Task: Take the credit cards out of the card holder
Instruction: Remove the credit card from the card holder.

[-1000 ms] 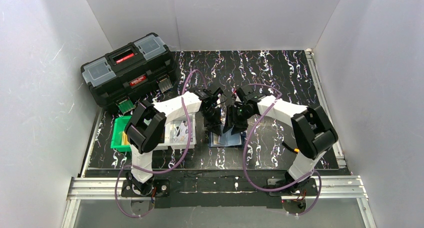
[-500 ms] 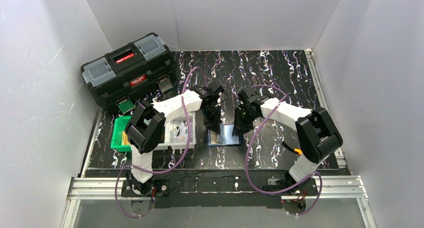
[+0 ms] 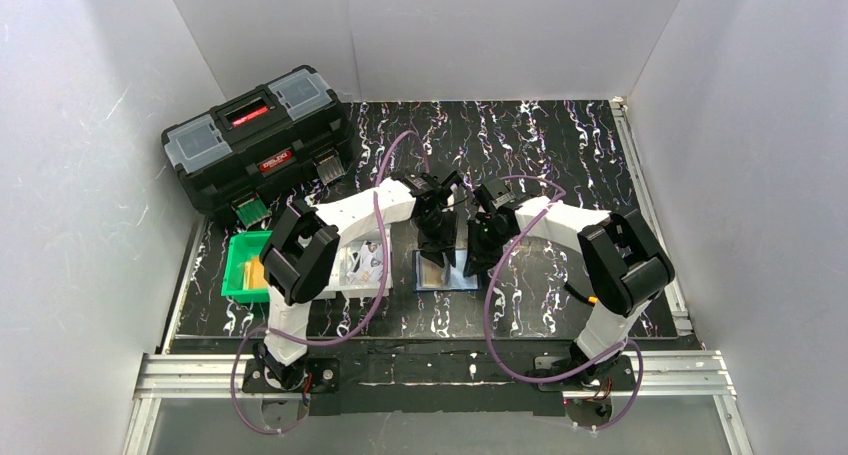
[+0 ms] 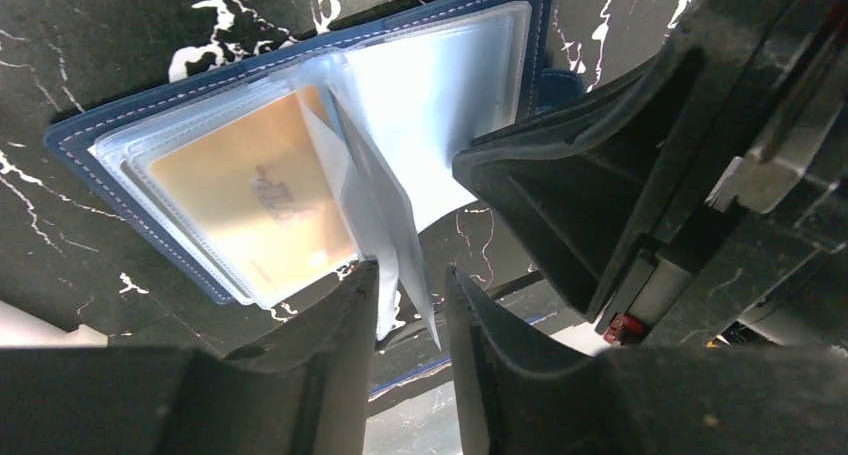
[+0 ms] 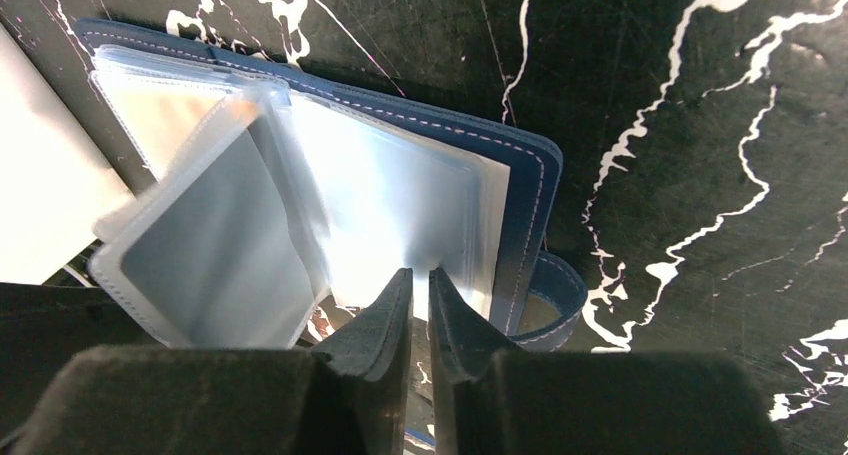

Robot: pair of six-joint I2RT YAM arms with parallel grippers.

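The card holder (image 3: 447,272) lies spread open on the black marbled table, navy outside with clear pockets (image 4: 440,85). An orange credit card (image 4: 250,190) sits inside its left pocket. Loose clear leaves (image 4: 395,230) stand up from the spine and hang between the fingers of my left gripper (image 4: 410,270), which is open and not pinching them. My right gripper (image 5: 420,272) is at the near edge of the right-hand clear pocket (image 5: 390,205). Only a slim gap is left between its jaws. I cannot tell whether the pocket edge is between them. In the top view both grippers (image 3: 437,237) (image 3: 478,251) crowd over the holder.
A black toolbox (image 3: 258,135) stands at the back left. A green bin (image 3: 243,267) and a white tray with printed slips (image 3: 362,260) lie left of the holder. White walls close in three sides. The holder's strap loop (image 5: 560,305) sticks out on its right.
My left gripper has opened and let go of the clear leaves it pinched. My right gripper's jaws have narrowed from wide to almost together at the holder's right pocket.
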